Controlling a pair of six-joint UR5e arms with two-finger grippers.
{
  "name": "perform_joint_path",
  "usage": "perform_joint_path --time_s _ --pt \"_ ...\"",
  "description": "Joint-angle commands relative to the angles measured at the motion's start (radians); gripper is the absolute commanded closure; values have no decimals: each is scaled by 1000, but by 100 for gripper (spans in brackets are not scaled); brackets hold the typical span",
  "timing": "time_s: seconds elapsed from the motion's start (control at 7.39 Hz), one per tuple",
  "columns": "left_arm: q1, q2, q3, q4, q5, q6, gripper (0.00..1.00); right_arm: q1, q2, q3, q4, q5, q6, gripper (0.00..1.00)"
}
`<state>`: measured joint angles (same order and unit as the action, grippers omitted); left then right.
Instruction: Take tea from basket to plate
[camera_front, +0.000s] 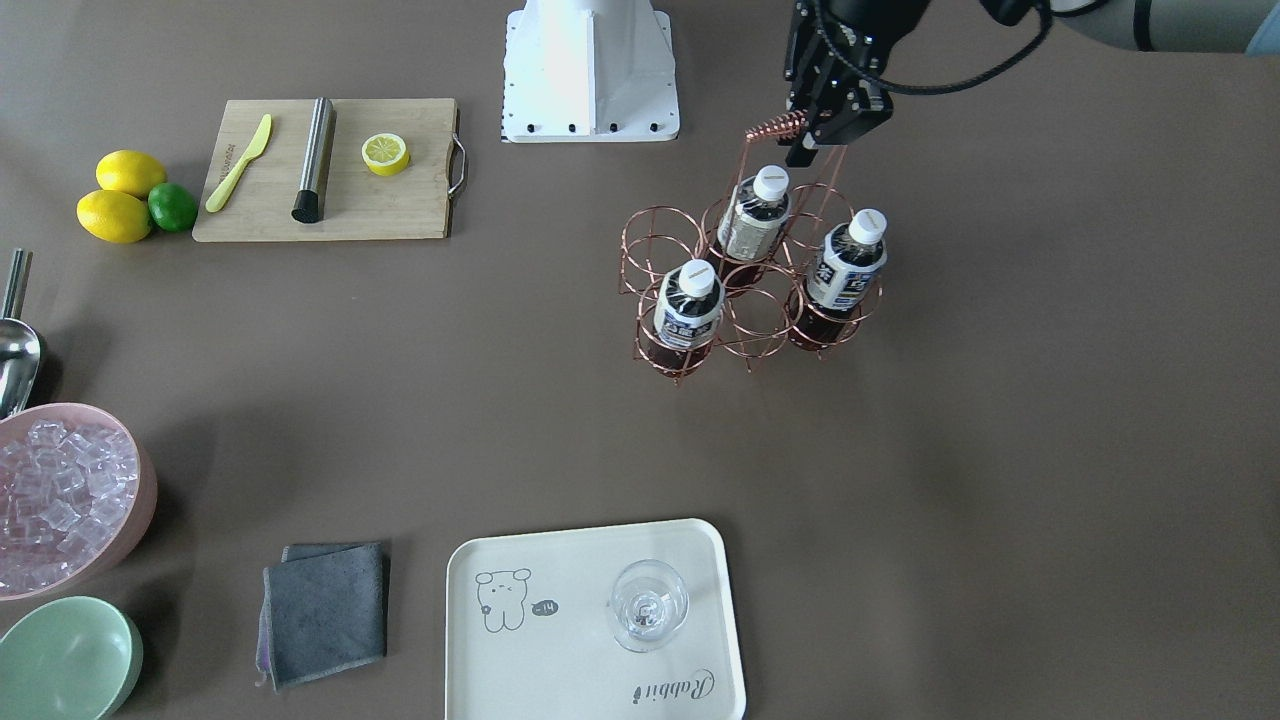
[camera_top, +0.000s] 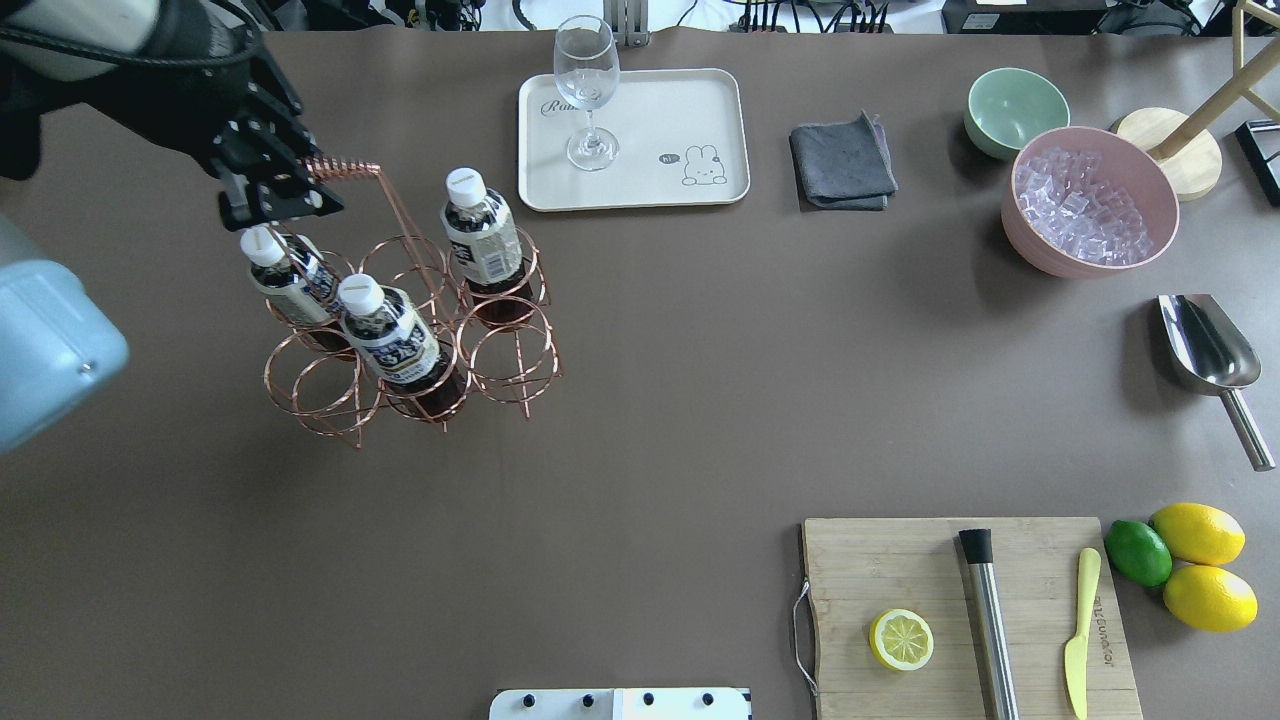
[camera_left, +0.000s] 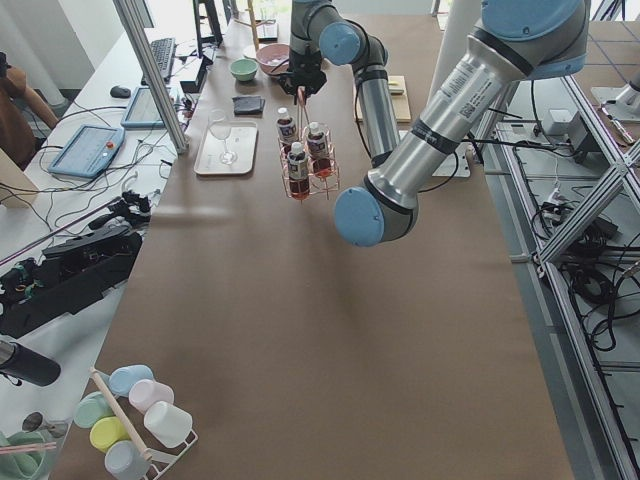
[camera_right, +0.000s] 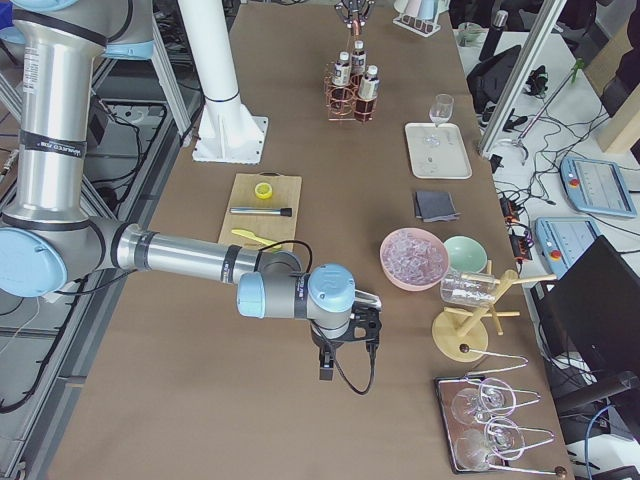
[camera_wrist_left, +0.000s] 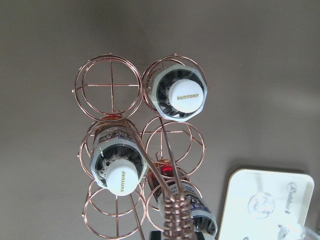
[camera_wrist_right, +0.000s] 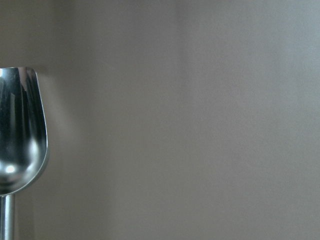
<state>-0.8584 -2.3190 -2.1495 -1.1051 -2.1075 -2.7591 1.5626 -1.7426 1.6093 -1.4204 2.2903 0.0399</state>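
The copper wire basket (camera_front: 752, 300) hangs in the air over the table's left half and shows in the overhead view (camera_top: 410, 330). It holds three white-capped bottles of dark tea. Two have black-and-white labels (camera_front: 848, 262) (camera_front: 690, 305). The middle one (camera_front: 757, 215) looks beige-labelled. My left gripper (camera_front: 808, 140) is shut on the coiled handle (camera_top: 340, 167) above the bottles. The cream plate (camera_front: 560, 640) lies at the far edge with a wine glass (camera_front: 648, 605) on it. My right gripper (camera_right: 345, 350) shows only in the exterior right view, open and empty.
A grey cloth (camera_top: 842, 162), green bowl (camera_top: 1012, 108) and pink bowl of ice (camera_top: 1088, 200) lie right of the plate. A steel scoop (camera_top: 1210, 360) lies further right. A cutting board (camera_top: 965, 610) holds a half lemon, knife and steel rod. Lemons and a lime (camera_top: 1136, 552) sit beside it.
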Motion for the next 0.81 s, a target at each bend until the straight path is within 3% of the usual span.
perform_joint_path --time_s 0.0,0.27,0.68 --pt "198 -152 92 4 111 -57 100 2 0 1 0 0 0 0" --pt "313 -195 124 2 199 -106 100 4 0 3 0 0 0 0" --pt "366 -250 178 4 230 -126 100 5 0 8 0 2 0 0"
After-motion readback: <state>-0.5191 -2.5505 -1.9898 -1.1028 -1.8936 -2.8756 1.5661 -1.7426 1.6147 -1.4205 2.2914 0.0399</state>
